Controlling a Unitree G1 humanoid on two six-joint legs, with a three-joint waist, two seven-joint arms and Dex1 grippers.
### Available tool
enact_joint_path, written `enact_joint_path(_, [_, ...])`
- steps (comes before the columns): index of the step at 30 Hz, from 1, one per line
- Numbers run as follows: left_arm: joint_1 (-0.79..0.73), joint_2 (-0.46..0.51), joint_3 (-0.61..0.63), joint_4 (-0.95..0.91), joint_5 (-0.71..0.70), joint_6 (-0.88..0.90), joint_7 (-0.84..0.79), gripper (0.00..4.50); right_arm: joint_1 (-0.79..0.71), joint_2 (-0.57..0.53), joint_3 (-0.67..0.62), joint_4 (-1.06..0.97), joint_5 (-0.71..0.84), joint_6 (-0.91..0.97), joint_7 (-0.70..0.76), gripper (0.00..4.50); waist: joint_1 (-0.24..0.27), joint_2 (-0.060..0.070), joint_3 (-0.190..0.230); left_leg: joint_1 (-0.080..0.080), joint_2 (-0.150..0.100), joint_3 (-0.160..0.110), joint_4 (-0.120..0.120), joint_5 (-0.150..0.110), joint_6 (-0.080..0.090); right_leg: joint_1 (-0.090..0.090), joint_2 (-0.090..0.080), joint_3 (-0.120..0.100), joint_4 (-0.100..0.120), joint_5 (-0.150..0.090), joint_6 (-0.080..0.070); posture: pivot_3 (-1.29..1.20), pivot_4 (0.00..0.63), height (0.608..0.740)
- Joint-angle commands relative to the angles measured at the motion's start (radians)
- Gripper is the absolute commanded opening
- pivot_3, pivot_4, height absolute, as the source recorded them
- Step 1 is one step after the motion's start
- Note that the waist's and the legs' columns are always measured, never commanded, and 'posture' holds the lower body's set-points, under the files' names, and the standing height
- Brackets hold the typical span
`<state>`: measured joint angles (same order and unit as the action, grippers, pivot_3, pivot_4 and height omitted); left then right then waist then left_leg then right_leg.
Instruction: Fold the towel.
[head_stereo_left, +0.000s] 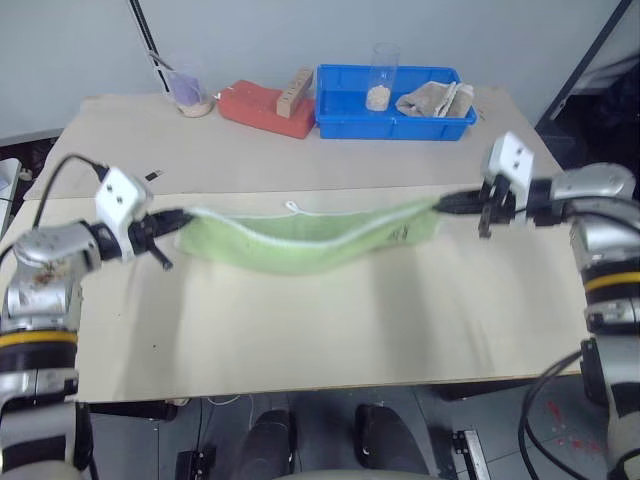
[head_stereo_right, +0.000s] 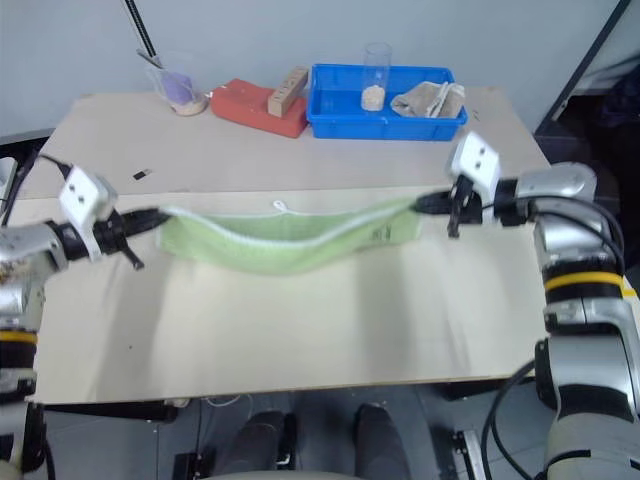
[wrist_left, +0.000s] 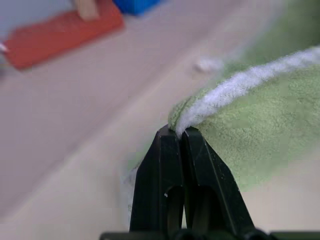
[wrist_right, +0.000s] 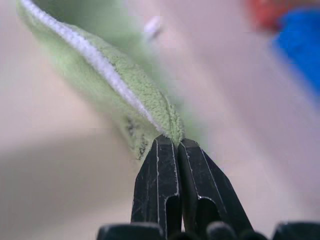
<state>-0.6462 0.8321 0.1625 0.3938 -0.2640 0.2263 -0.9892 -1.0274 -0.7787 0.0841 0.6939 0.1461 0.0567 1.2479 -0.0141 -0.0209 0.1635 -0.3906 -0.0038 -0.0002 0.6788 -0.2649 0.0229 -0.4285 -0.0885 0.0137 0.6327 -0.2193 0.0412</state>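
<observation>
Two end corners pinched: left gripper (head_stereo_left: 183, 217) fingers clenching on towel (head_stereo_left: 310, 240), right gripper (head_stereo_left: 447, 203) fingers clenching likewise. Hanging slack above counter (head_stereo_left: 300, 340) middle, sagging between. Seeming light, limp, soft; gripping white-trimmed edge (wrist_left: 240, 82) at corners looking best.

Left claw (head_stereo_left: 186, 215) and right claw (head_stereo_left: 442, 203) pinched closed, arms apart.

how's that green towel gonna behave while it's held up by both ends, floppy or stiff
Probably floppy: the towel sags in the middle between the left gripper and right gripper. Likely light, since thin edge pinches carry it. It may slip out, as both jaws hold only the edge.
</observation>
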Motion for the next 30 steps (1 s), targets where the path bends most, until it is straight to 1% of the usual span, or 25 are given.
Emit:
enact_joint_path(1, [-0.145, 0.045, 0.041, 0.068, -0.015, 0.002, 0.002, 0.00, -0.142, -0.020, -0.074, 0.075, 0.006, -0.055, -0.042, 0.06, -0.004, 0.000, 0.000, -0.002, 0.000, 0.000, 0.000, 0.000, -0.001, -0.002, 0.000, 0.000, 0.000, 0.000, 0.000, 0.00, 0.150, 0.740])
enact_joint_path(4, [-0.177, 0.093, 0.055, 0.072, -0.033, 0.015, -0.049, 0.00, -0.183, -0.044, -0.095, 0.072, 0.014, -0.060, -0.014, 0.06, -0.015, 0.000, 0.000, -0.009, 0.000, 0.000, 0.000, 0.001, -0.002, -0.011, -0.002, 0.000, 0.001, 0.001, 0.001, 0.00, 0.150, 0.740])
enact_joint_path(7, [-0.088, 0.143, 0.058, 0.020, -0.055, 0.034, -0.136, 0.00, -0.125, -0.070, -0.109, -0.013, 0.036, -0.028, 0.037, 0.06, -0.026, 0.000, 0.000, -0.008, 0.000, 0.002, 0.000, 0.000, -0.001, -0.011, -0.003, 0.000, -0.001, 0.001, 0.002, 0.00, 0.150, 0.740])
enact_joint_path(11, [0.140, 0.187, 0.045, -0.124, -0.050, 0.019, -0.213, 0.00, 0.078, -0.119, -0.090, -0.189, 0.031, -0.048, 0.100, 0.06, -0.028, 0.000, 0.000, -0.009, 0.001, 0.002, 0.000, -0.003, 0.004, -0.012, -0.004, 0.000, -0.001, 0.001, 0.003, 0.00, 0.150, 0.740])
enact_joint_path(13, [0.277, 0.192, 0.047, -0.213, -0.052, 0.023, -0.228, 0.00, 0.208, -0.137, -0.081, -0.277, 0.022, -0.073, 0.114, 0.06, -0.026, 0.001, 0.000, -0.009, 0.002, 0.002, 0.000, -0.005, 0.007, -0.012, -0.005, 0.000, -0.001, 0.001, 0.003, 0.00, 0.150, 0.740])
enact_joint_path(15, [0.423, 0.198, 0.060, -0.307, -0.054, 0.031, -0.240, 0.00, 0.353, -0.160, -0.073, -0.376, 0.022, -0.076, 0.132, 0.06, -0.023, 0.001, 0.000, -0.009, 0.002, 0.002, 0.001, -0.005, 0.007, -0.012, -0.005, 0.001, 0.000, 0.001, 0.003, 0.00, 0.150, 0.740])
enact_joint_path(18, [0.623, 0.222, 0.101, -0.422, -0.067, 0.057, -0.274, 0.00, 0.540, -0.198, -0.087, -0.533, 0.065, 0.004, 0.153, 0.06, -0.014, 0.001, 0.000, -0.008, 0.003, 0.003, 0.001, -0.005, 0.007, -0.011, -0.005, 0.001, 0.001, 0.001, 0.003, 0.00, 0.150, 0.740])
enact_joint_path(22, [0.832, 0.256, 0.143, -0.504, -0.071, 0.075, -0.325, 0.00, 0.691, -0.263, -0.097, -0.627, 0.089, 0.076, 0.191, 0.06, -0.004, 0.002, 0.001, -0.006, 0.003, 0.003, 0.001, -0.005, 0.007, -0.010, -0.005, 0.003, -0.002, 0.001, 0.003, 0.00, 0.150, 0.740])
enact_joint_path(24, [0.873, 0.258, 0.147, -0.510, -0.059, 0.064, -0.322, 0.00, 0.738, -0.294, -0.089, -0.646, 0.094, 0.100, 0.212, 0.06, 0.001, 0.002, 0.001, 0.000, 0.003, 0.004, 0.001, -0.005, 0.007, -0.006, -0.005, 0.003, -0.002, 0.001, 0.002, 0.00, 0.150, 0.740])
enact_joint_path(26, [0.873, 0.255, 0.147, -0.504, -0.063, 0.073, -0.315, 0.00, 0.763, -0.310, -0.081, -0.657, 0.103, 0.126, 0.225, 0.06, 0.009, 0.002, 0.001, 0.008, 0.003, 0.003, 0.001, -0.005, 0.007, 0.004, -0.005, 0.001, -0.004, 0.000, 0.001, 0.00, 0.150, 0.740])
enact_joint_path(27, [0.867, 0.256, 0.146, -0.501, -0.066, 0.077, -0.314, 0.00, 0.764, -0.313, -0.081, -0.659, 0.113, 0.146, 0.227, 0.06, 0.012, 0.002, 0.001, 0.011, 0.004, 0.003, 0.001, -0.005, 0.007, 0.007, -0.004, 0.000, -0.004, 0.000, 0.000, 0.00, 0.150, 0.740])
enact_joint_path(30, [0.805, 0.258, 0.130, -0.464, -0.079, 0.097, -0.316, 0.00, 0.716, -0.305, -0.082, -0.640, 0.135, 0.213, 0.215, 0.06, 0.014, 0.002, 0.001, 0.011, 0.003, 0.003, 0.001, -0.005, 0.006, 0.007, -0.004, 0.000, -0.003, 0.000, 0.000, 0.00, 0.150, 0.740])
